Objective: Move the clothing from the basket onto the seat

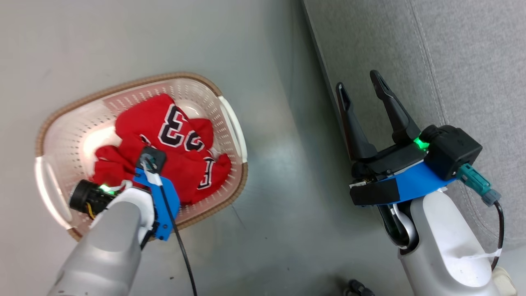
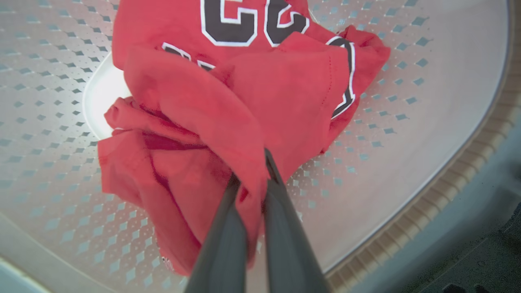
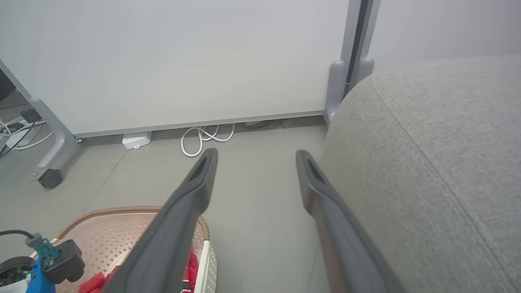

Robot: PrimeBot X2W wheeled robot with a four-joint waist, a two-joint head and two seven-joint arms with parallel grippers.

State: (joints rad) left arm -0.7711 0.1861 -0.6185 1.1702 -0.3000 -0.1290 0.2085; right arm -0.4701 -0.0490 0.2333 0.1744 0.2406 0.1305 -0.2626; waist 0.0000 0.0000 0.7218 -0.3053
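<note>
The large, light grey woven-fabric seat (image 1: 452, 61) lies to your right, well apart from the oval cream-white perforated plastic basket (image 1: 123, 86) with its brown woven-look rim. A strip of bare grey floor (image 1: 279, 123) runs between them, so anything you lose on the way probably lands there. The soft red clothing (image 1: 193, 172) is all in the basket, crumpled into one heap, with the numbered jersey (image 1: 164, 119) uppermost and plainer red folds beside it. Because the pieces lie tangled, a lift may drag the second one up by friction alone, and it may drop off over the rim or onto the floor. A snagged fold could also tug the light basket and tip it. Your right gripper (image 1: 358, 80) hovers at the seat's near edge, its fingers spread wide and holding nothing. It stands roughly in the path to the seat, so a hanging garment may brush it or drape over it. Your left gripper (image 2: 252, 171) reaches down into the heap, its two dark fingers (image 2: 220, 244) pressed together on a thin fold of plain red cloth. You cannot tell which garment that fold belongs to. The bite looks shallow, so the cloth may slide out if you lift fast or swing hard.
</note>
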